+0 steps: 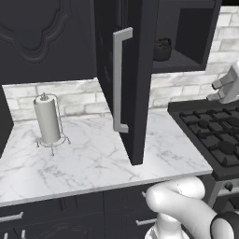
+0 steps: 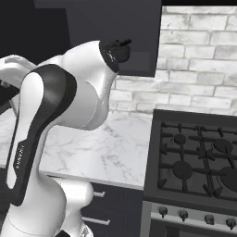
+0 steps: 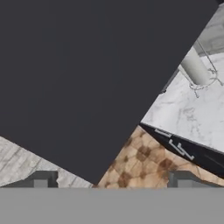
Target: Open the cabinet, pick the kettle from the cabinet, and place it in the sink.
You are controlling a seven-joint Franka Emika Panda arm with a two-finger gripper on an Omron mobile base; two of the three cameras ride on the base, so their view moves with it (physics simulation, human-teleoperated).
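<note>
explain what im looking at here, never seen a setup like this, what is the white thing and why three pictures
The white thing is a robot arm in a computer-made kitchen. Two pictures come from cameras riding on its base, behind it to the left and right. The third looks along its hand: the two dark stubs at the bottom are its fingers, spread open and holding nothing.

In the left picture, the tall black cabinet has its door swung open, and a small black kettle sits on the shelf inside. On the marble counter stands a paper towel roll. A black stove is to the right.
</note>
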